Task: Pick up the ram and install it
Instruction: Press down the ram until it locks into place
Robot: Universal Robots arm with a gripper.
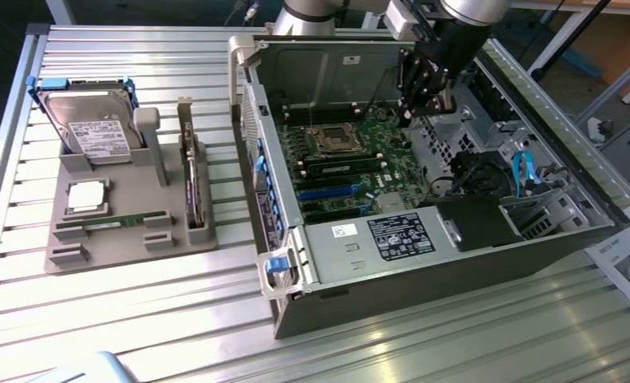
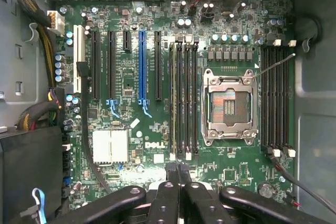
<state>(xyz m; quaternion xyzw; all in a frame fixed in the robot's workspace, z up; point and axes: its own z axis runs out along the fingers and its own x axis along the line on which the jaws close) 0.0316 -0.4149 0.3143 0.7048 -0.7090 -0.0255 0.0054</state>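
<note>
Claw [image 1: 406, 120] is closed with nothing visibly between the fingers, and it hangs inside the open case [image 1: 253, 104] over the motherboard. In the wrist view the joined tips [image 2: 177, 170] sit at one end of the memory slots [image 2: 186, 103], next to the CPU socket [image 2: 229, 106]. A thin pale-green edge fills the slot farthest from the socket; I judge this to be the ram [image 2: 173, 103], in its slot, though full seating cannot be told. A second ram [image 1: 113, 221] stands on its long edge in the grey fixture [image 1: 134, 239], outside the case on the exterior view's left. Judgement: pressing with closed tips should go straight down on the stick's top edge, centred, watching the end latches. Room is tight, with empty slots just beside, the socket near, and a black cable [image 2: 86, 129] well apart.
</note>
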